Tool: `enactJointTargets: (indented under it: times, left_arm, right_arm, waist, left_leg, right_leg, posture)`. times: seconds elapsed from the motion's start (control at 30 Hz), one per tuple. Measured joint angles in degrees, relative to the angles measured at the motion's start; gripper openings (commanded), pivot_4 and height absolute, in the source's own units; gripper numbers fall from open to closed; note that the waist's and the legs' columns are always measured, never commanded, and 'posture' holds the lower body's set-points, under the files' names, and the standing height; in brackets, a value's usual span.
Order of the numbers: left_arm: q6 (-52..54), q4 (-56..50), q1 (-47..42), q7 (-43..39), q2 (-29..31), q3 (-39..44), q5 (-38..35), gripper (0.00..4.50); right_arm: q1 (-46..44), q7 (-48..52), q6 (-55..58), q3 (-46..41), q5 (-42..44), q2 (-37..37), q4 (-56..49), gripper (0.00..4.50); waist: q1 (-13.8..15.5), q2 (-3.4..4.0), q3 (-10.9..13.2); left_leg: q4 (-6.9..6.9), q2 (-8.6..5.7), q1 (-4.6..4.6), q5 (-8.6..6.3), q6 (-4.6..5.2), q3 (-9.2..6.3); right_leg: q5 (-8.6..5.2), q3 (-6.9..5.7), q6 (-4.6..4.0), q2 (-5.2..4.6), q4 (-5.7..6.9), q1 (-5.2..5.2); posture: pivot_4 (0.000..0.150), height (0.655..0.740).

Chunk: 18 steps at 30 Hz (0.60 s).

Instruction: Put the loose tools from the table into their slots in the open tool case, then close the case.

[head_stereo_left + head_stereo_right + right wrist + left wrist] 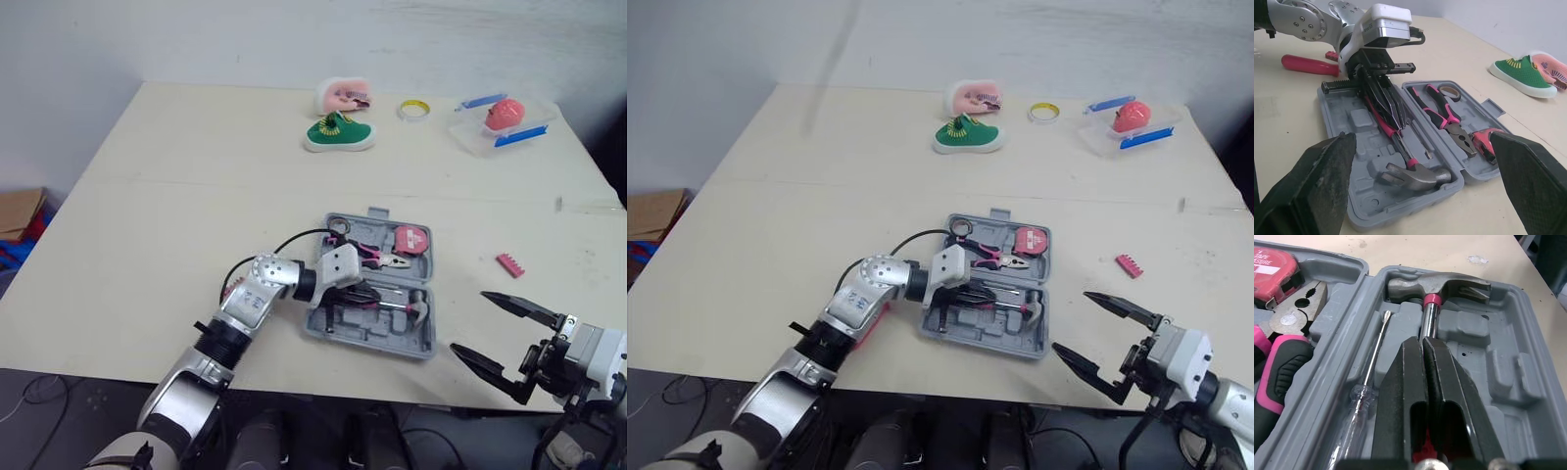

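A: Where was the left gripper (1422, 340)?
B: Down inside the open tool case (1498, 362). Its 2 black fingers (1400, 396) were pressed almost together, right by the pink handle of the hammer (1437, 284), which lay along its slot

A: And the hammer's head?
B: Just past the fingertips, at the end of the case. A thin screwdriver (1369, 377) with a clear handle lay just beside the fingers, in its own groove

A: What was in the other half of the case?
B: On the screwdriver's side of the gripper, farther out, lay pliers (1295, 308) with pink and black handles. A red tape measure (1273, 271) sat beside the plier jaws

A: What about the right gripper (470, 320)?
B: It hung with its jaws spread wide, holding nothing. The case's right end was near it, but they were not touching

A: Any tools out of the case?
B: 1 red-handled tool (1308, 64) lay on the table (196, 196) behind the left gripper's wrist, outside the case. A small pink strip (509, 264) lay on the table beyond the right gripper, apart from the case

A: And the lid?
B: Lying flat open
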Motion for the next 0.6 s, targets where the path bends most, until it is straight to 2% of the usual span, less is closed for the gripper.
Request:
enactJointTargets:
  times: [0.33,0.6]
  left_arm:
    - [0.8,-0.9,-1.2,0.3,1.2,-3.5,2.7,0.05]
    - [4.5,-0.9,-3.4,1.6,1.3,-8.7,7.4,0.05]
  right_arm:
    - [1.3,1.3,-2.7,0.0,-0.5,1.1,2.4,4.50]
    - [2.2,2.7,-5.2,0.0,-0.6,1.8,5.5,4.50]
  waist:
    - [0.0,0.07,-0.3]
    - [0.1,0.18,-1.3]
  left_leg:
    - [-0.03,0.00,0.14,-0.10,0.13,-0.04]
    - [-0.24,0.03,1.01,-0.55,-0.12,-0.35]
  right_leg:
    - [0.00,-0.02,0.00,0.00,-0.07,0.18]
    - [-0.01,-0.22,0.01,-0.01,-0.65,1.33]
  posture:
    - [0.150,0.7400]
    - [0.150,0.7400]
